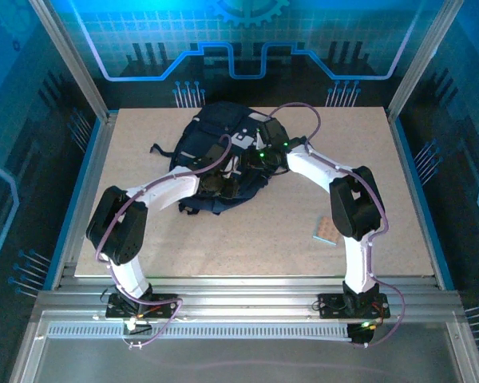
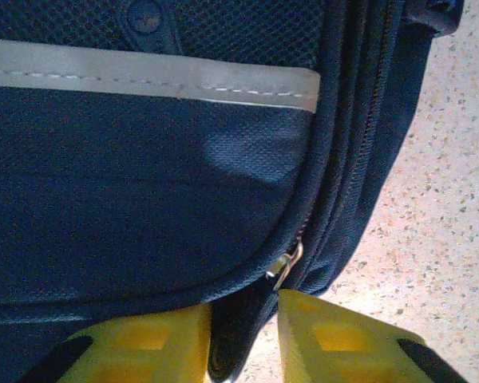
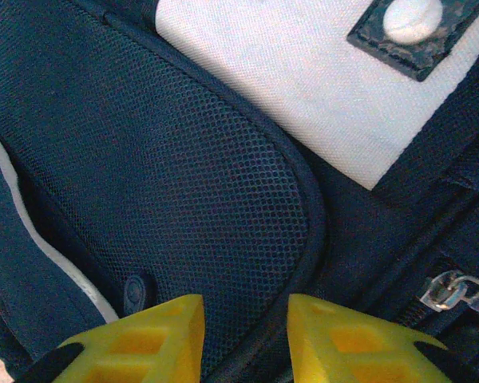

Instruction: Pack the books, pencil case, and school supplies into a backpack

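The pale speckled worktop carries the backpack, dark navy and lying flat towards the far middle. The left arm reaches the backpack's near left edge and the right arm reaches its right side.

The left hand sits at the backpack's rounded edge. Its yellow fingers stand narrow with the piped seam between them, and whether they pinch it cannot be told. The right hand rests on the backpack's mesh pocket, also narrow, with the pocket's piping in the gap, and its grip is equally unclear.

The tan dotted pad lies flat, well apart from the backpack on its near right. A metal zipper pull hangs on the backpack just above the left hand's right finger.
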Robot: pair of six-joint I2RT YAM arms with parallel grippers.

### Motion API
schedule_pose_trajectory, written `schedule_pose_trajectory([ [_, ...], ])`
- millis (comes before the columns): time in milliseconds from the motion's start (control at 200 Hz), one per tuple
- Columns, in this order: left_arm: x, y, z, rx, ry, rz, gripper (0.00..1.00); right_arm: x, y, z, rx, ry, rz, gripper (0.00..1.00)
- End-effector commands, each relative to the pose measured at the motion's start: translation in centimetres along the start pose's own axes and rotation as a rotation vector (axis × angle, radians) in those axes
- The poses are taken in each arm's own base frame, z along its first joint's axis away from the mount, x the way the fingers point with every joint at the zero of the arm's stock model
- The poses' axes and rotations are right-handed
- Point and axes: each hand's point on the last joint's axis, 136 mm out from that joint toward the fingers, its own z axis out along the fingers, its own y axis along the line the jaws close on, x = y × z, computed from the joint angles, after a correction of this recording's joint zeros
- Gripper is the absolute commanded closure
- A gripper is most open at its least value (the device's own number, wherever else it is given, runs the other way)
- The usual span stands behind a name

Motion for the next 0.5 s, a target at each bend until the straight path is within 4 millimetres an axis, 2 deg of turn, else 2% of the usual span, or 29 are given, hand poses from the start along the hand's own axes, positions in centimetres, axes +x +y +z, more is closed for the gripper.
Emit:
schedule_pose_trajectory([
  [0, -1.9, -1.0, -0.3, 0.032, -0.040, 0.014, 0.73, 0.2, 0.0, -0.1, 0.002, 0.002, -0.019, 0.66],
  [190, -2.6, -0.8, -0.5, 0.080, -0.033, -0.045, 0.72, 0.8, -0.1, 0.0, 0.015, 0.012, -0.033, 0.66],
  [235, -2.6, -0.6, -0.5, 0.088, -0.030, -0.062, 0.77, 0.9, -0.1, 0.0, 0.022, 0.012, -0.039, 0.66],
  [335, -2.7, -0.1, -0.5, 0.099, -0.022, -0.087, 1.00, 1.1, -0.4, 0.0, 0.038, 0.015, -0.046, 0.66],
  [435, -2.5, -0.1, -0.8, 0.100, -0.010, -0.084, 1.00, 1.1, -0.7, 0.1, 0.052, 0.006, -0.039, 0.66],
  [495, -2.2, -0.3, -1.1, 0.112, 0.005, -0.082, 1.00, 1.0, -0.8, 0.3, 0.054, 0.001, -0.034, 0.62],
])
